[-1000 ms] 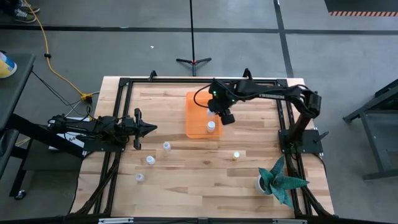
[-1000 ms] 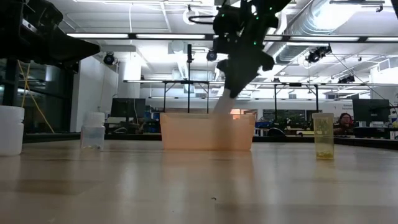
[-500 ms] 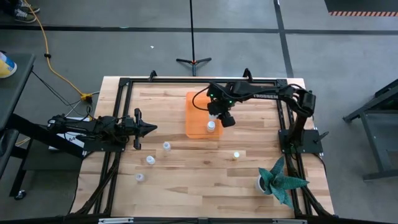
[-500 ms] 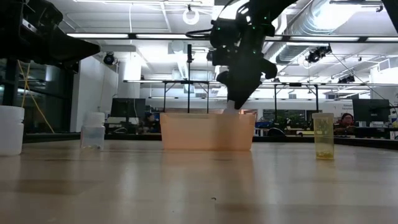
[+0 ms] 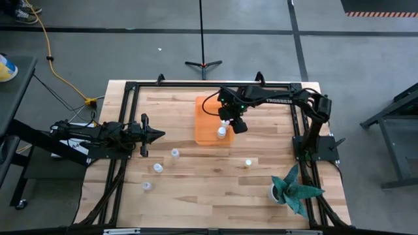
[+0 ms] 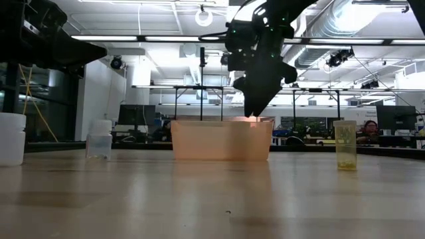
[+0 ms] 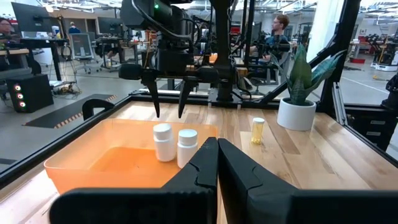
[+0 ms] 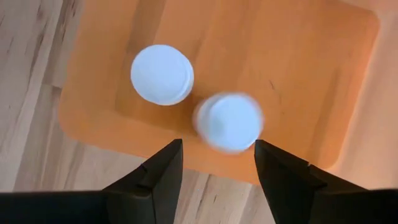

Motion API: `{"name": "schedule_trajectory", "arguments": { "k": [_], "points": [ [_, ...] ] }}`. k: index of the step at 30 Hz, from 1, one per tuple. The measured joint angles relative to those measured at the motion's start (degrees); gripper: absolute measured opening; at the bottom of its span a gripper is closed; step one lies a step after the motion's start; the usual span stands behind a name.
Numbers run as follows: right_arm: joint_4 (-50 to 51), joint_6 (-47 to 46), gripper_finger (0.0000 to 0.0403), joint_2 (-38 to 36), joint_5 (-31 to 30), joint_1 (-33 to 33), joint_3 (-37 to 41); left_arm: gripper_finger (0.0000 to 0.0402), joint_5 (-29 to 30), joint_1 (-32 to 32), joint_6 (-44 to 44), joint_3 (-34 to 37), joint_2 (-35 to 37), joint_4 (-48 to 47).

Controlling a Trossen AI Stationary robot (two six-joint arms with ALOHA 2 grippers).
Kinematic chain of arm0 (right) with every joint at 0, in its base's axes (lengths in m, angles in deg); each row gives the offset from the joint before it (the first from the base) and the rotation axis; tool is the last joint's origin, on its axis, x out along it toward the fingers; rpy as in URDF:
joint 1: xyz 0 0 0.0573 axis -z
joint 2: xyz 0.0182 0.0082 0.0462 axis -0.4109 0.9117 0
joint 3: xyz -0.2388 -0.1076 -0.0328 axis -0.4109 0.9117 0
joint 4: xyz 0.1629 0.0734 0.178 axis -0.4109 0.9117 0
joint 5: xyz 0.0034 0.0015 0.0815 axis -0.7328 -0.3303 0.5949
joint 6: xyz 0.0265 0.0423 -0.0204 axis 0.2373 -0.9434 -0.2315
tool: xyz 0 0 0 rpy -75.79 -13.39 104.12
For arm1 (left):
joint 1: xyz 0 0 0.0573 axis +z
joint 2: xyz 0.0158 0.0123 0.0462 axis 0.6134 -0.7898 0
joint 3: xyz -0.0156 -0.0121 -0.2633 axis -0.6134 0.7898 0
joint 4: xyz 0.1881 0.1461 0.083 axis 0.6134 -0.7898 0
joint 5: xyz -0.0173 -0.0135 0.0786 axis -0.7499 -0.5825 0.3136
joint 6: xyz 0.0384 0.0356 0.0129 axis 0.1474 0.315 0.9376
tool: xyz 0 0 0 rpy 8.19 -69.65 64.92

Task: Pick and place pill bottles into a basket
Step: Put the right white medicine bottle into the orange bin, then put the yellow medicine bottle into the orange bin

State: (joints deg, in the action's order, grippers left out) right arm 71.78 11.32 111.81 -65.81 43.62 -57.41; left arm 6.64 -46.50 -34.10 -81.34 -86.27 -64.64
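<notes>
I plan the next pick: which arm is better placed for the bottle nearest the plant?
Right, probably: its open gripper hangs over the basket, nearer that bottle; the left gripper waits across the table.

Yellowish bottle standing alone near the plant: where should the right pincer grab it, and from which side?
Take the yellowish bottle from straight above, pads closing across its body just under the cap. It stands upright with bare table all around, so nothing crowds it. The right pincer, open above the basket, is probably nearest.

One pill bottle (image 8: 228, 122) (in the basket (image 8: 311, 56)) looks blurred.
</notes>
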Motion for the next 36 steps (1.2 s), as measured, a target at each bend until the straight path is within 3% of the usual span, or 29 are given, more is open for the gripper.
{"name": "schedule_trajectory", "arguments": {
  "k": [3,9,11,13,19,24,28,36],
  "points": [
    [-0.3,0.0,0.0192,0.0,-1.2,0.0,0.0,0.0046,0.0,0.0,0.0,0.0,0.0,0.0],
    [0.1,-2.7,0.0188,0.0,-11.0,0.0,-2.1,0.0046,0.0,0.0,0.0,0.0,0.0,0.0],
    [2.4,-3.9,0.0186,0.0,-10.5,0.1,-3.9,0.0046,0.0,0.0,0.0,0.0,0.0,0.0],
    [7.2,-4.8,0.0182,0.0,-6.9,-0.1,-6.2,0.0046,0.0,0.0,0.0,0.0,0.0,0.0],
    [15.8,-10.3,0.0172,-1.2,12.7,-1.4,-9.8,0.0046,0.2,0.0,0.0,0.0,0.0,0.0],
    [14.4,-12.4,0.0159,-6.2,14.0,-6.2,-3.0,0.0046,0.3,0.0,0.0,0.0,0.0,0.1],
    [7.2,-19.0,0.0146,-12.0,13.5,-11.2,4.7,0.0046,0.4,0.0,0.0,0.0,0.0,0.1],
    [-6.1,-29.4,0.0134,-21.0,4.8,-22.9,17.9,0.0046,0.5,0.0,0.0,0.0,0.0,0.1]
  ]
}}
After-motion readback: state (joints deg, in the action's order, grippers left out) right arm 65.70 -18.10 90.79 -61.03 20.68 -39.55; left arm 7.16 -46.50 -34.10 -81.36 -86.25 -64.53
